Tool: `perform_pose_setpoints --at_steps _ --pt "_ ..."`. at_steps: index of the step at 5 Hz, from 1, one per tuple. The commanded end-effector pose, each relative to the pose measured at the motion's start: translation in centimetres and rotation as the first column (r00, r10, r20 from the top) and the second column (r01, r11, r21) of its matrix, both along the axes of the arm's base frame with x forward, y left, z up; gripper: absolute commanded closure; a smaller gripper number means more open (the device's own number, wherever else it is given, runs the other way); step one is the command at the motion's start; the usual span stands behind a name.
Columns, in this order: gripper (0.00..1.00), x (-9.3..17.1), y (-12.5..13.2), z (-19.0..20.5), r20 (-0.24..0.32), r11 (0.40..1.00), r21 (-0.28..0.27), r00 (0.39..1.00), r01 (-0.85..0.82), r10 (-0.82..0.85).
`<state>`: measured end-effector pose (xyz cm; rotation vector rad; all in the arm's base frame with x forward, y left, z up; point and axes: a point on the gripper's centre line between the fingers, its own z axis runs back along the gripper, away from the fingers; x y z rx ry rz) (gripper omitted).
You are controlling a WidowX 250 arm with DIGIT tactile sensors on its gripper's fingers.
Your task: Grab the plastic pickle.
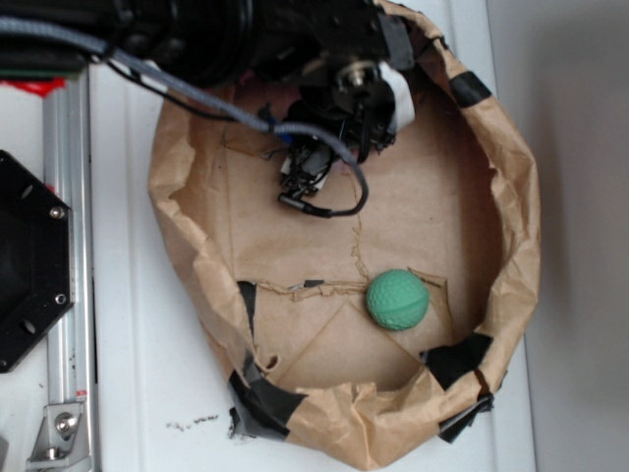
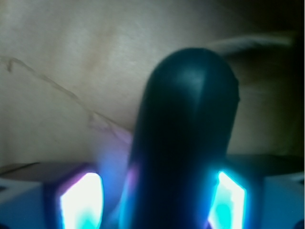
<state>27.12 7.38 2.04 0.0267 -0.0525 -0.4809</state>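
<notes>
In the wrist view the plastic pickle is a dark, glossy, oblong shape with a rounded far end. It fills most of the space between my gripper's two glowing fingers and points away from the camera over the brown paper. The right finger touches it and the left stands close beside it, so the jaws are still open around it. In the exterior view my gripper is low inside the paper bag, at its upper middle. The arm hides the pickle there.
A round light-green dimpled ball lies on the bag floor, below and right of the gripper. The crumpled bag walls, patched with black tape, ring the space. A metal rail and a black plate stand left.
</notes>
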Motion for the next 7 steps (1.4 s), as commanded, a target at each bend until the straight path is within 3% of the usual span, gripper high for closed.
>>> perform_pose_setpoints --at_steps 1,2,3,4,5,7 --pt "1.0 0.4 0.6 1.9 0.07 0.999 0.018 0.997 -0.033 0.031" --pt "1.0 0.3 0.2 2.5 0.066 0.999 0.016 0.997 -0.049 0.047" --pt "1.0 0.3 -2.6 6.6 0.117 0.994 -0.046 0.988 -0.096 0.101" --pt "1.0 0.8 -4.5 10.1 0.063 0.957 -0.114 0.959 -0.268 0.276" --pt "1.0 0.4 -4.9 11.2 0.065 0.897 -0.106 0.897 -0.429 0.437" --pt "1.0 -0.2 -5.0 12.1 0.095 0.858 -0.147 0.857 -0.492 0.507"
